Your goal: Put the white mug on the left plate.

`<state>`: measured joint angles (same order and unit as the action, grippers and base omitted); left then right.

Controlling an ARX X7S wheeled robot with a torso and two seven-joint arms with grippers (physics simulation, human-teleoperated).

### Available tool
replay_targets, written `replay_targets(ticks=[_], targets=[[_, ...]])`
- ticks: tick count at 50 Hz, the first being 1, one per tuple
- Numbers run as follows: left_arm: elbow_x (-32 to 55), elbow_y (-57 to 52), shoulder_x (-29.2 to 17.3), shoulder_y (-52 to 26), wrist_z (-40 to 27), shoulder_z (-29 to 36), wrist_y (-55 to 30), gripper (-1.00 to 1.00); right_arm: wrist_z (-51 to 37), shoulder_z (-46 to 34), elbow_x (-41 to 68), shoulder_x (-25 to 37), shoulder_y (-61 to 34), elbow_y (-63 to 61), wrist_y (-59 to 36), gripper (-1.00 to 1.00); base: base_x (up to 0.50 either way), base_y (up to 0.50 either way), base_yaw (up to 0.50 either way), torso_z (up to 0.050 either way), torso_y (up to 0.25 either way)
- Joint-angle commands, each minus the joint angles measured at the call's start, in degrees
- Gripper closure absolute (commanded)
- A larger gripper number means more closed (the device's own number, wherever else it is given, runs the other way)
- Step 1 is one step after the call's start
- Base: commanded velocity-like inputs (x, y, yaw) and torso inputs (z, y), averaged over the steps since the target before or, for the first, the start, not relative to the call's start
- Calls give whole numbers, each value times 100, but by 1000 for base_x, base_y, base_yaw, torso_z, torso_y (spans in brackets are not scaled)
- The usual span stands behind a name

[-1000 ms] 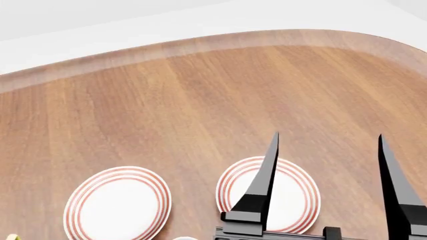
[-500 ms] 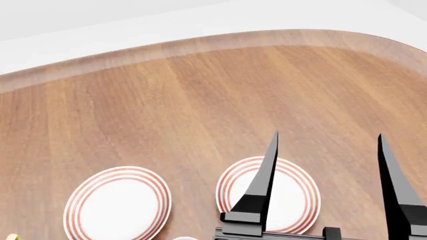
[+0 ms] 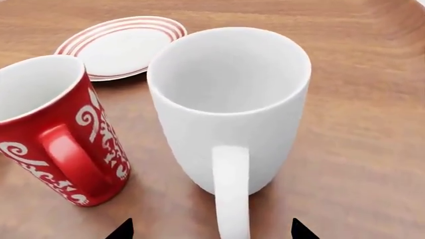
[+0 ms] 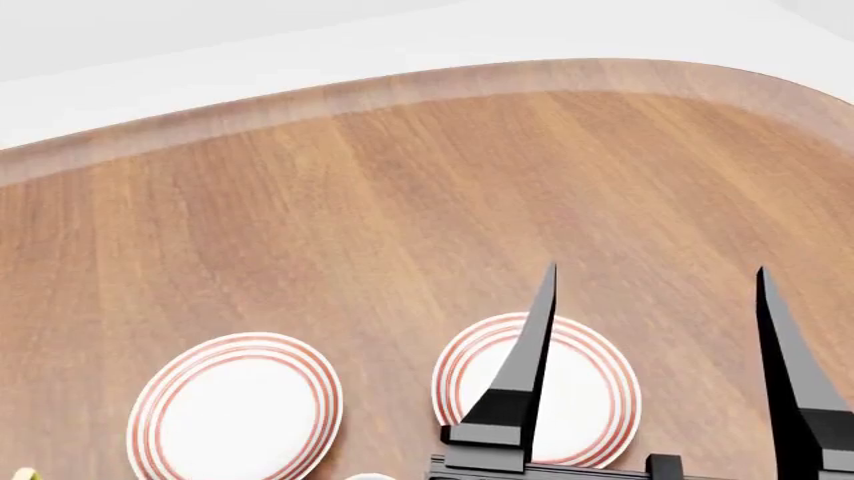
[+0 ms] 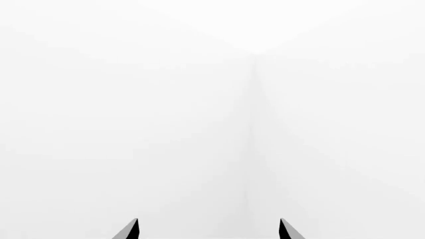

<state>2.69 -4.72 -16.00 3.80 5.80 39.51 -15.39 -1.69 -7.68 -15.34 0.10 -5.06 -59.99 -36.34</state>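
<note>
Left claw tips barely visible.

Right gripper creeps upward, barely

In the head view the right gripper sits a hair higher than a second ago: its two dark fingers reach slightly further up against the table, spread as wide apart as before. Nothing else in that view shows any shift.
</note>
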Motion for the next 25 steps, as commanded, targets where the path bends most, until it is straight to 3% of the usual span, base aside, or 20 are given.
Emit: replay_targets(ticks=[1, 23, 24, 25], targets=[[-23, 100, 90, -128, 4, 89, -56, -100, 9, 8, 3, 0, 3, 0, 13, -100, 0, 0, 0, 0, 0], [-75, 193, 180, -201, -25, 284, -12, -100, 6, 4, -17, -1, -8, 0, 30, -100, 0, 0, 0, 0, 0], [-79, 147, 179, -187, -48, 281, -34, 100, 3, 9, -14, -1, -1, 0, 36, -100, 0, 0, 0, 0, 0], [-91, 156, 179, -184, -67, 284, -6, 100, 0, 17, -6, -1, 5, 0, 40, -100, 0, 0, 0, 0, 0]])
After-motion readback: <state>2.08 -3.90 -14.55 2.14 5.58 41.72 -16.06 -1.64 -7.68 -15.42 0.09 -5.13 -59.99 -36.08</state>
